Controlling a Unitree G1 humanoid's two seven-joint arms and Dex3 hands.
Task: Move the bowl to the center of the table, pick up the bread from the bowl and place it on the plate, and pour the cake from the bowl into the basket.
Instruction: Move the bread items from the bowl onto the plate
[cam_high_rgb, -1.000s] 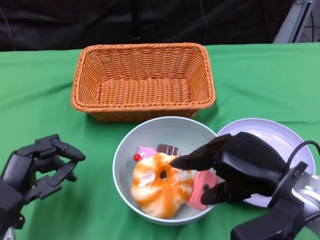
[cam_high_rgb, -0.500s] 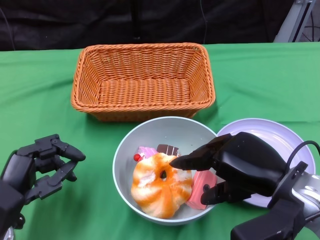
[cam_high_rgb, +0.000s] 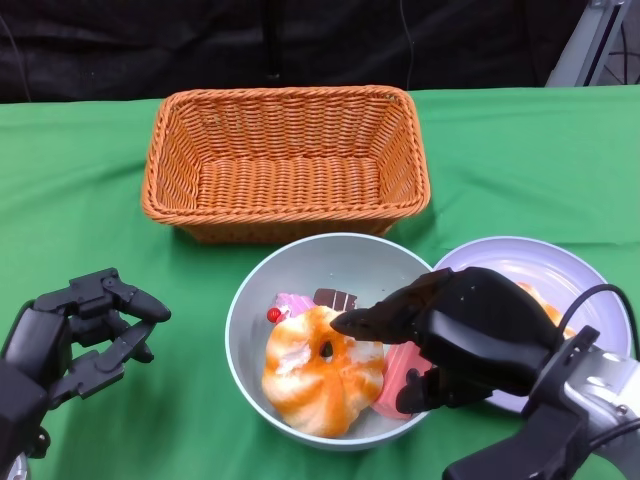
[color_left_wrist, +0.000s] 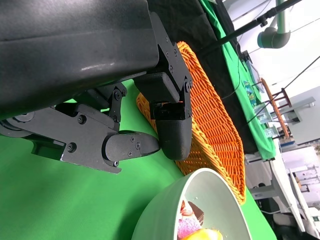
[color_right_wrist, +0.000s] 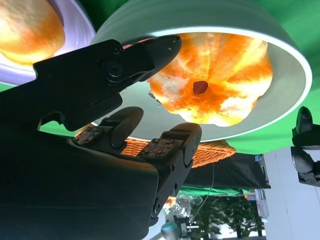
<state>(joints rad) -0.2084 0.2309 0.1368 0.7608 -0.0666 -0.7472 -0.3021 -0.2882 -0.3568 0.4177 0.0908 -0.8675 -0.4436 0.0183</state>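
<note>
Right hand spread wide over bowl rim at 3 o'clock, above bread; left hand empty, fingers closed.

Table covered in green cloth. Resting on it: a wicker basket at the far centre, a pale bowl just in front, and a pale purple plate touching the bowl's right side.
</note>
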